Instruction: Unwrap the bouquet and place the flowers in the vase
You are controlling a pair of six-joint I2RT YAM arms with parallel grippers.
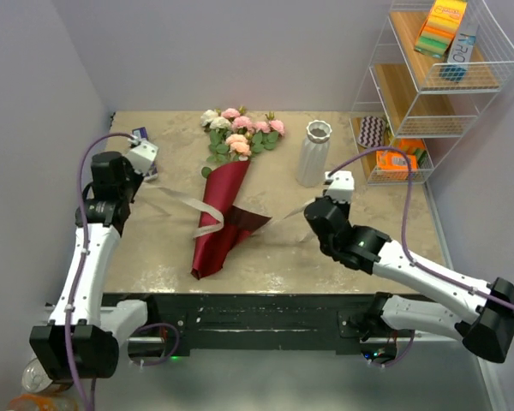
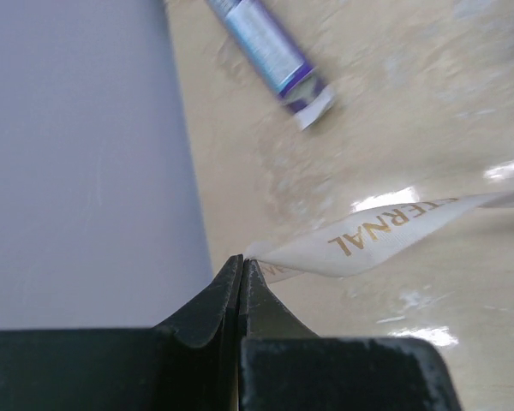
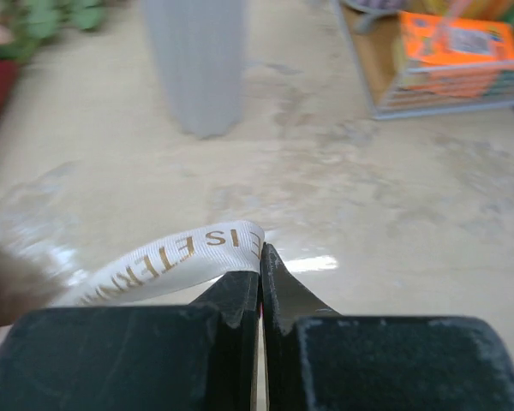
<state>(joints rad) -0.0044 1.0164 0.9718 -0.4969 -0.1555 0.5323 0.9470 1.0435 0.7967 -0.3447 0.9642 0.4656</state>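
From above, the bouquet (image 1: pixel 227 205) lies on the worktop (image 1: pixel 154 248) between the left hand (image 1: pixel 148 177) and the right hand (image 1: pixel 315 205). Its ribbon (image 1: pixel 176 200) stretches out to each hand. The vase (image 1: pixel 314 154) stands just beyond the right hand.

Left wrist: the left hand is pinched shut on one ribbon end.

Right wrist: the right hand is clamped on the other end, with the vase ahead.

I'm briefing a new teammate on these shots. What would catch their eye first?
The bouquet lies mid-table, with pink and cream blooms spilling from its dark red wrap. Its beige ribbon stretches out to both sides, one end pinched in the left gripper, the other in the right gripper. The white vase stands upright just right of the blooms.
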